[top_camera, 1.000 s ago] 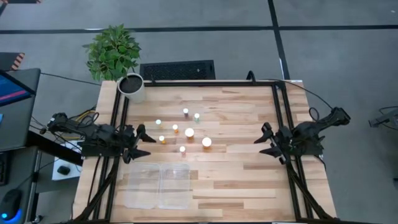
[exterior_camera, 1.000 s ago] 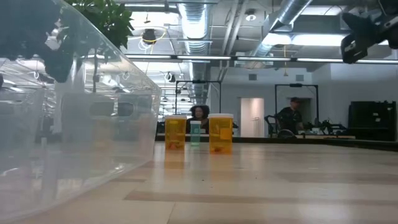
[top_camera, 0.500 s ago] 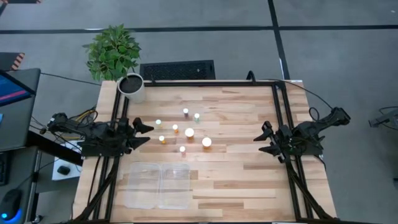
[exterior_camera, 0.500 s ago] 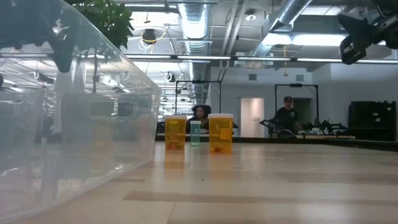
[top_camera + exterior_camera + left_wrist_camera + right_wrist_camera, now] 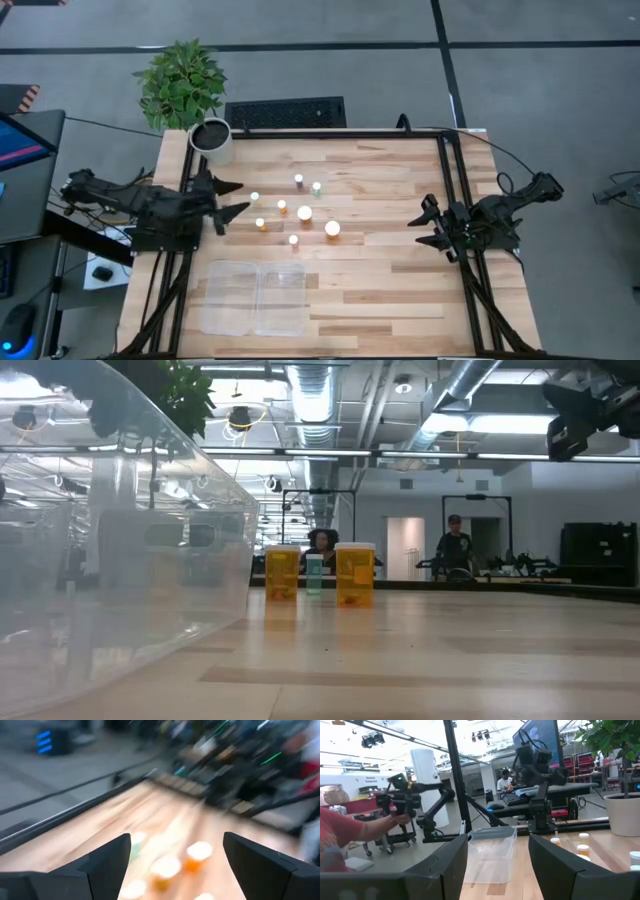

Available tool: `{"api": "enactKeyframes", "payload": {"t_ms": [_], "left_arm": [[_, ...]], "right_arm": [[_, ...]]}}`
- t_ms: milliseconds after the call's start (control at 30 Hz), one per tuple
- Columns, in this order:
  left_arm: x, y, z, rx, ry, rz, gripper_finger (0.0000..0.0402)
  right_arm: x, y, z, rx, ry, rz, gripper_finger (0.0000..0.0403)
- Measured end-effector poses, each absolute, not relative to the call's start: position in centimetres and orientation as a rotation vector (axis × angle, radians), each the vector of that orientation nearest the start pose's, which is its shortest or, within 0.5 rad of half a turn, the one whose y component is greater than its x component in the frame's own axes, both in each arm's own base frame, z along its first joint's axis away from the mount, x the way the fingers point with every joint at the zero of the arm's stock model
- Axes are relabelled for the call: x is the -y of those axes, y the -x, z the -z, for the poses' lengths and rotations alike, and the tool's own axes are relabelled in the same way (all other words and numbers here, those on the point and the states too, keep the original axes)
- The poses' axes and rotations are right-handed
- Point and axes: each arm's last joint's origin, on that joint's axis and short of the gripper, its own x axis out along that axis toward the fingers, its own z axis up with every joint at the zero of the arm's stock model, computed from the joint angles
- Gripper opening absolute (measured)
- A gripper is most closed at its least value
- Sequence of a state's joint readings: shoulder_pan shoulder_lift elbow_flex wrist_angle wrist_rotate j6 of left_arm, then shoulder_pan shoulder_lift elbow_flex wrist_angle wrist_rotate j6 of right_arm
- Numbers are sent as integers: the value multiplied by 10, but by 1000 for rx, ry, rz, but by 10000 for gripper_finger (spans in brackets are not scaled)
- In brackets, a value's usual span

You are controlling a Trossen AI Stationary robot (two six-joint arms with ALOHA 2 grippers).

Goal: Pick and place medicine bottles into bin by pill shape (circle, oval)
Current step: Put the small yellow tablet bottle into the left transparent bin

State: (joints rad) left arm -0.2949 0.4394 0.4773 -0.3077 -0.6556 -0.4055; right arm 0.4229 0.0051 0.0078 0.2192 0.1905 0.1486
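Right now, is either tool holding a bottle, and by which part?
Nothing is held. The left tool is open beside the medicine bottles; the right tool is open and empty at the table's right edge.

Potted plant [image 5: 183, 82] in a white pot [image 5: 212, 140] sits at my table's [image 5: 390, 290] far left corner. Black floor grille [image 5: 285, 112] just behind; 2 ppl [image 5: 453, 545] in the bkgd

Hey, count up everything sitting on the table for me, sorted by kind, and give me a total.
Medicine bottles: 8
Clear two-compartment bin: 1
White plant pot with a green plant: 1
Total: 10
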Motion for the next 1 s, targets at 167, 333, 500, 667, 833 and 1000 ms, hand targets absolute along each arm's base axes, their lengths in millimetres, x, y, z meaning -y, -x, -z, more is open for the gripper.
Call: {"api": "enactKeyframes", "payload": {"t_ms": [167, 333, 500, 667, 833, 1000], "left_arm": [[14, -127, -262, -368, 247, -566, 311], [3, -147, -263, -493, 255, -724, 311], [-22, -158, -257, -686, 403, -848, 311], [-45, -171, -245, -856, 516, -806, 311], [-59, -183, -234, -947, 513, -837, 311], [-65, -191, -220, -1026, 520, -855, 311]], "right_arm": [[-34, -89, -187, 194, -214, -246, 226], [-34, -89, -187, 194, -212, -239, 226], [-32, -89, -187, 196, -217, -196, 226], [-32, -89, -187, 196, -218, -195, 226], [-32, -89, -186, 195, -220, -195, 226], [-32, -89, -186, 195, -221, -195, 226]]}}
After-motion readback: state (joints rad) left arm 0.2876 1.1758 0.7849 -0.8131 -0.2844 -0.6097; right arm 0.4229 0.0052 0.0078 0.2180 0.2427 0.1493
